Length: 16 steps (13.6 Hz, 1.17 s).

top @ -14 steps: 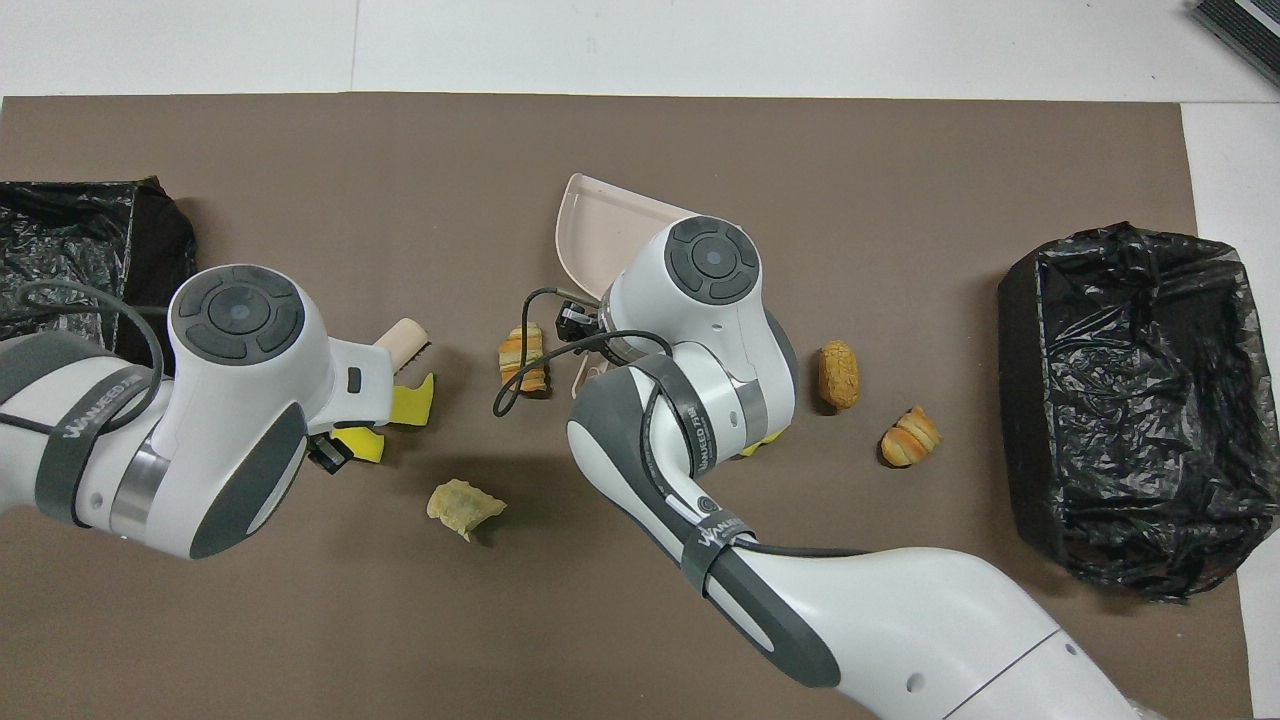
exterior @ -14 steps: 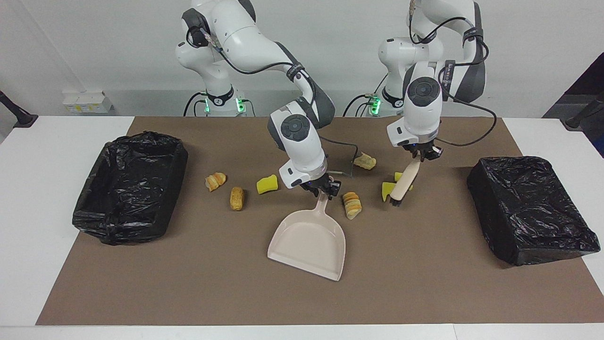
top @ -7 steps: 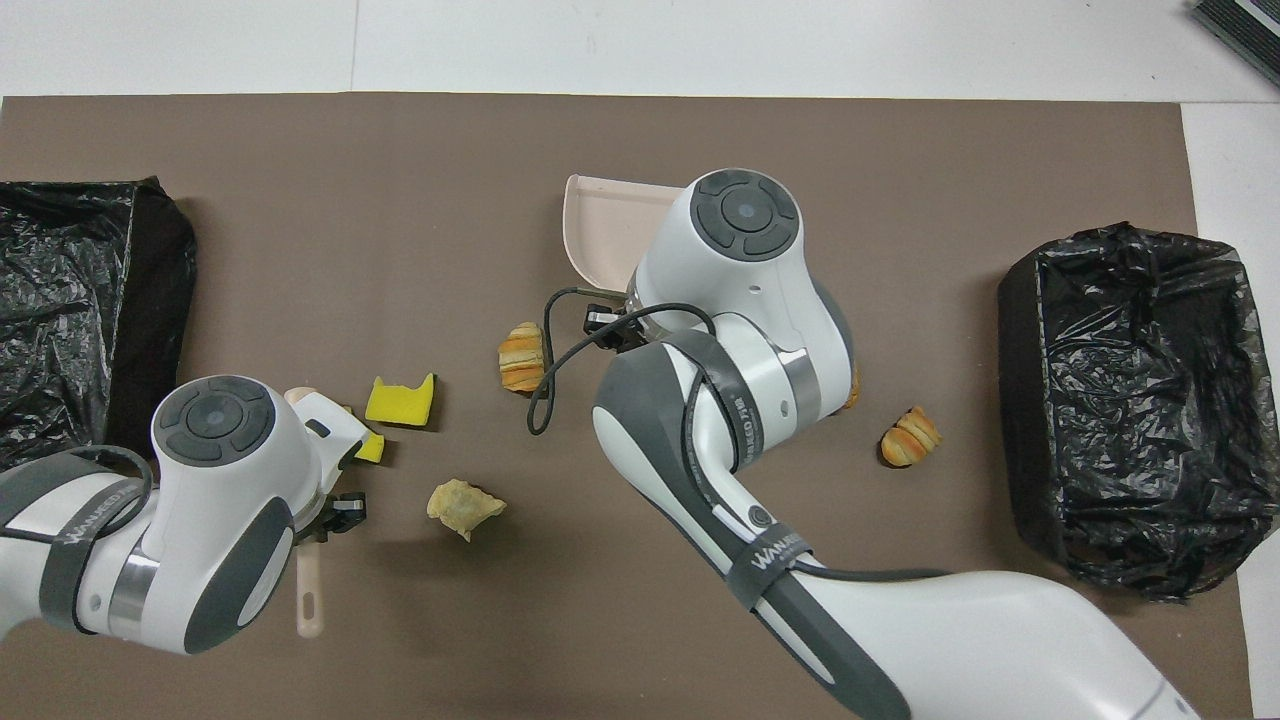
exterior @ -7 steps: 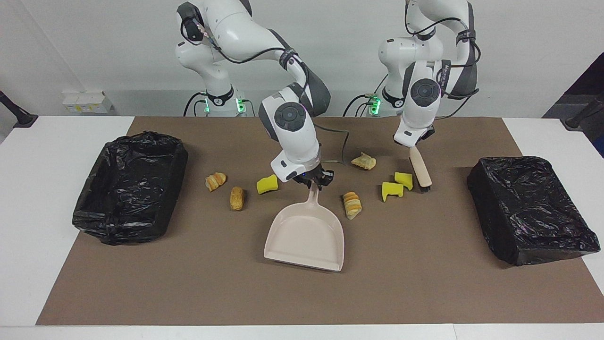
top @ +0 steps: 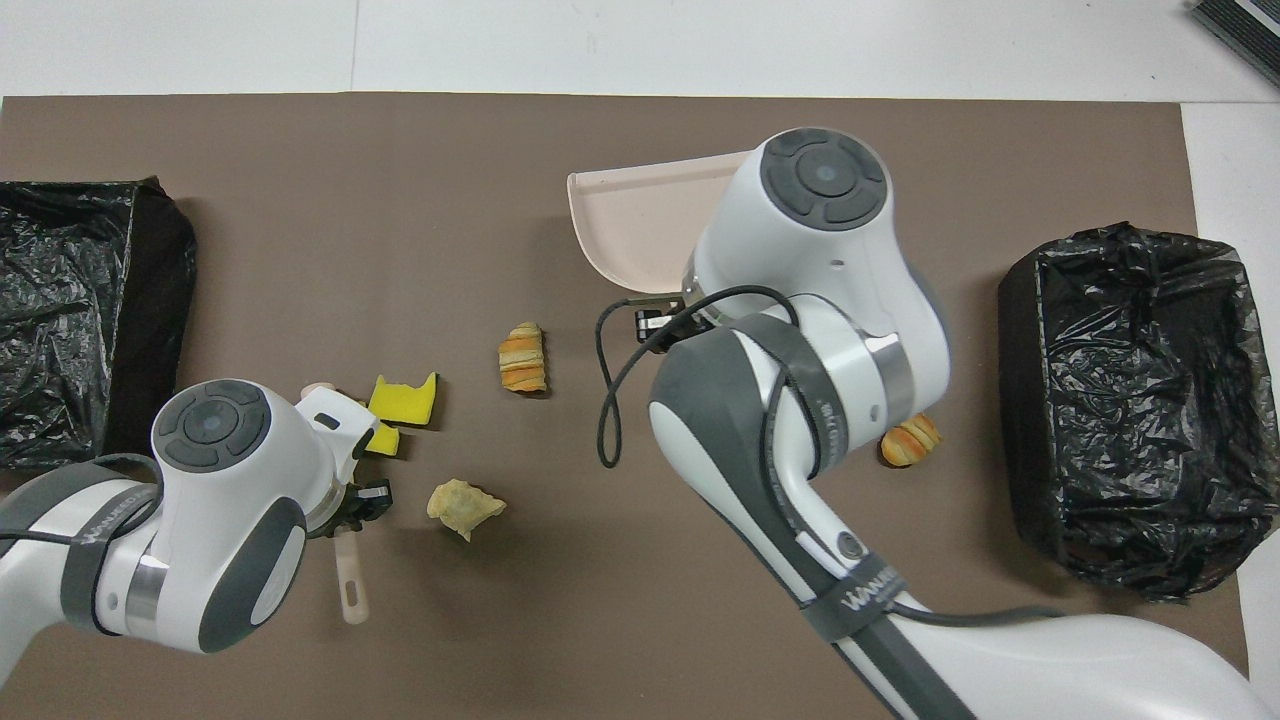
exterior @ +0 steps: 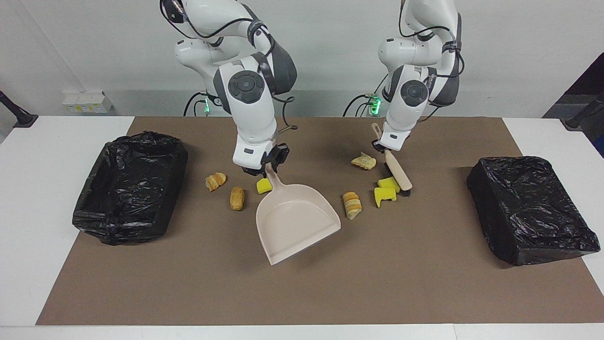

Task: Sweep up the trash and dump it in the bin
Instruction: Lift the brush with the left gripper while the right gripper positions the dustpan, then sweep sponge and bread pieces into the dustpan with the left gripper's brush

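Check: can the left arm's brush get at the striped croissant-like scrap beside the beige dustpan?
Probably yes. The left gripper holds the brush by two yellow sponge chunks; only those lie before the croissant-like scrap.

In the overhead view, much of the beige dustpan (top: 640,225) is covered by the right arm's wrist, and its handle is not seen there. 2 scraps are hidden under that arm: the yellow sponge chunk (exterior: 264,186) and the brown bread piece (exterior: 237,198) are shown only in the facing view. The croissant-like scrap (top: 910,441) is fully in view. The brush (exterior: 398,172) is mostly masked overhead by the left arm; only its handle end (top: 349,585) is seen. The black-lined bin (top: 85,310) at the left arm's end is cut off by the picture's edge. Neither gripper's jaws are shown clearly.
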Tool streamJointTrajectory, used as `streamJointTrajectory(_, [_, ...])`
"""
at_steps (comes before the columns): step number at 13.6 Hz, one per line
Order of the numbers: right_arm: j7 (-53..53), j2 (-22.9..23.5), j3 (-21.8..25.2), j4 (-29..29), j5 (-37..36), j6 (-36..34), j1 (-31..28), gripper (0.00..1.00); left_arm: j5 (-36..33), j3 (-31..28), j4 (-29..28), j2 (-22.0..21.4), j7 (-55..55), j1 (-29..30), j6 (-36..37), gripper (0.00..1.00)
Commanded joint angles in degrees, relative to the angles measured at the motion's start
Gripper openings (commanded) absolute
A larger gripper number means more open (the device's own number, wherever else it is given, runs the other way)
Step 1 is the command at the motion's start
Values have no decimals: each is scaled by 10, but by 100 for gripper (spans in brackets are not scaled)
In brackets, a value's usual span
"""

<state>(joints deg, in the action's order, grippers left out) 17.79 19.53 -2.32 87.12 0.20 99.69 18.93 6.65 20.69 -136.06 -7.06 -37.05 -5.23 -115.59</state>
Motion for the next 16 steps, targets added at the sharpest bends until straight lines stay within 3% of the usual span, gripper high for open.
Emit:
streamJointTrajectory(1, [138,13,-7,17,-41,17,-5,0,36,32,0,-6,-39,-7,-16,0])
streamJointTrajectory(5, [307,45,-8,18,-56,71,7,0,46,42,46,10,-98,1,15,0])
streamJointTrajectory(10, [365,63,-8,31,-78,103,39,0,40,42,37,-17,-123,14,134,0])
streamJointTrajectory(13, [411,61,-8,31,-78,92,41,0,47,64,21,-26,-216,6,92,0])
streamJointTrajectory(16, [450,58,-8,35,-85,89,42,0,61,65,20,11,-342,-2,2,0])
